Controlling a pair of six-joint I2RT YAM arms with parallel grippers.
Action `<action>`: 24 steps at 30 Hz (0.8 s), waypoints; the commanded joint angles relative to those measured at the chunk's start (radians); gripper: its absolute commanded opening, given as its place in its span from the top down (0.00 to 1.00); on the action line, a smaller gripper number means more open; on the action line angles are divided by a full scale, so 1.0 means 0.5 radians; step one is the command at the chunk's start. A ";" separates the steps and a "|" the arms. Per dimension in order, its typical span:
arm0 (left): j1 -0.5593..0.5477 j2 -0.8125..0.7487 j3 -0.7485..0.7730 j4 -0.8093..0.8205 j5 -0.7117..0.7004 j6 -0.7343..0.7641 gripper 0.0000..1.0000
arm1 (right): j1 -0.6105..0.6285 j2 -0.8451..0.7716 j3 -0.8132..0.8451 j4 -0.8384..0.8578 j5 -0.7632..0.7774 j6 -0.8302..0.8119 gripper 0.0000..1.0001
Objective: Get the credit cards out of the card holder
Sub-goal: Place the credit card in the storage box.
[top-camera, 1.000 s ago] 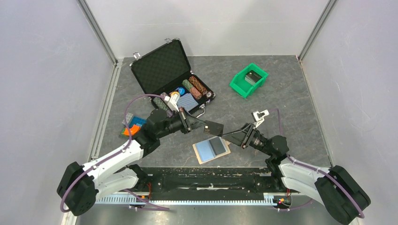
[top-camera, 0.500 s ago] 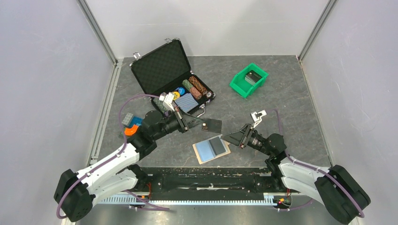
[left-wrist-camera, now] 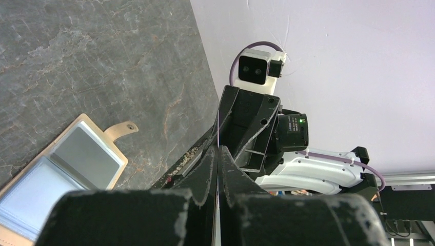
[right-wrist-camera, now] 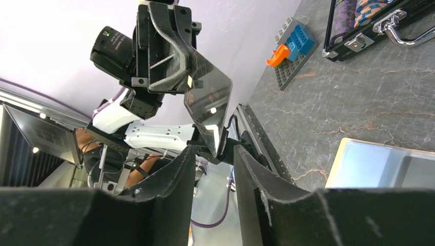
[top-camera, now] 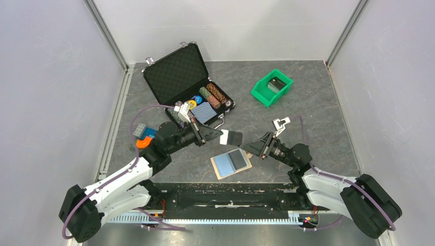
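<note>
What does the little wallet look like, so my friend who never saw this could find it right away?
Start at the grey table and look near the middle of its near edge: the card holder lies there, open and flat. Its tan rim, light blue half and dark grey half set it apart from the much bigger black case and the green bin.

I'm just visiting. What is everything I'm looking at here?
credit card: one, dark, held above the table
card holder: one, tan, open flat, near middle
chip case: one, black, open, far left
poker chips: several stacks, mixed colours, in the case
patterned block: one, blue, in the case
bin: one, green, far right, dark items inside
brick plate: one, grey with blue and orange bricks, left
table: one, grey
left gripper: black, shut on the credit card
right gripper: black, open, beside the card
</note>
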 commanded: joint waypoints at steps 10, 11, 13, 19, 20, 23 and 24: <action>0.010 -0.034 -0.079 0.111 0.024 -0.129 0.96 | 0.013 0.131 0.033 0.360 0.068 0.096 1.00; 0.010 -0.040 -0.070 0.079 0.020 -0.110 0.90 | 0.010 0.129 0.034 0.352 0.074 0.088 1.00; 0.010 -0.050 -0.044 -0.009 0.019 -0.058 0.69 | 0.002 0.120 0.048 0.306 0.081 0.066 1.00; 0.010 -0.079 0.118 -0.445 -0.031 0.168 0.13 | -0.085 0.089 0.129 0.071 0.073 -0.045 1.00; 0.010 -0.083 0.144 -0.514 -0.050 0.210 0.04 | -0.108 0.073 0.156 -0.002 0.072 -0.075 1.00; 0.011 -0.089 0.241 -0.756 -0.112 0.368 0.00 | -0.165 0.016 0.245 -0.260 0.090 -0.219 1.00; 0.012 -0.088 0.274 -0.812 -0.131 0.422 0.00 | -0.194 -0.004 0.285 -0.379 0.099 -0.270 1.00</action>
